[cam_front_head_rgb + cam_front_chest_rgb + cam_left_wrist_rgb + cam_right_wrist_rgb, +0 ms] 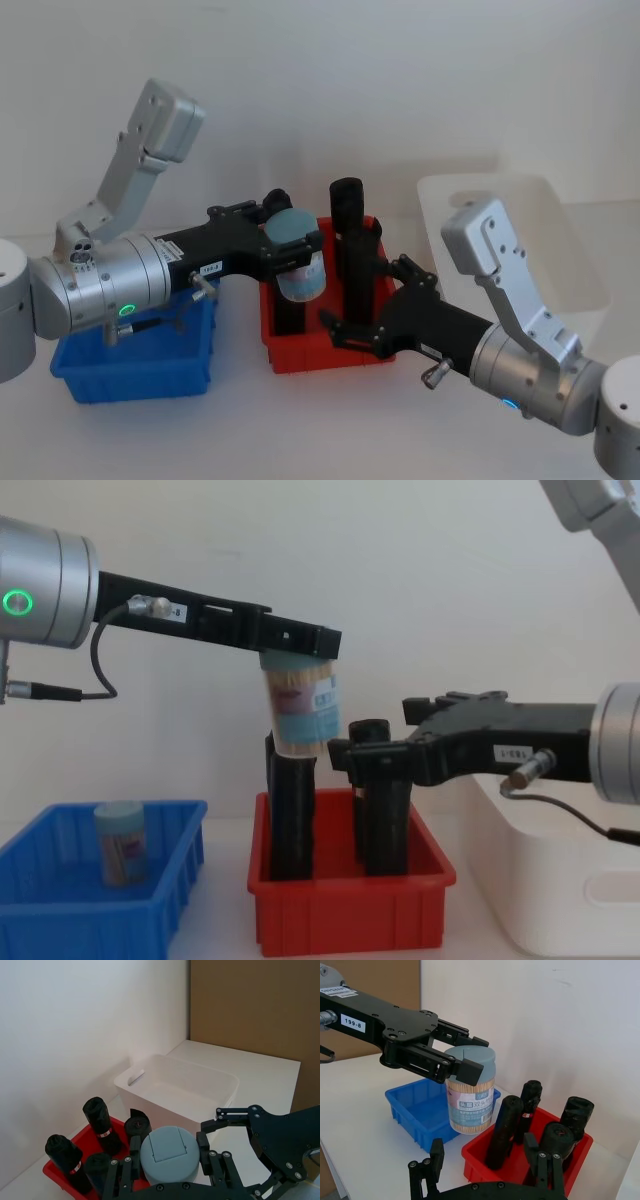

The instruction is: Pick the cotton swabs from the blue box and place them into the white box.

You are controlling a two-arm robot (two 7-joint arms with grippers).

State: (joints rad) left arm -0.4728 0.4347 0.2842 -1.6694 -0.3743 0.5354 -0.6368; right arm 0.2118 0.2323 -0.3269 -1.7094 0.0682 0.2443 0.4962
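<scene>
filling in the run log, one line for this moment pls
left gripper: holds tub over red bin | right gripper: open by red bin | blue box: second tub inside

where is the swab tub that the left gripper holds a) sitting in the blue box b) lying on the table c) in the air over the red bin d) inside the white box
c: the left gripper is shut on the cotton swab tub, which hangs above the red bin, over a black roll.
</scene>
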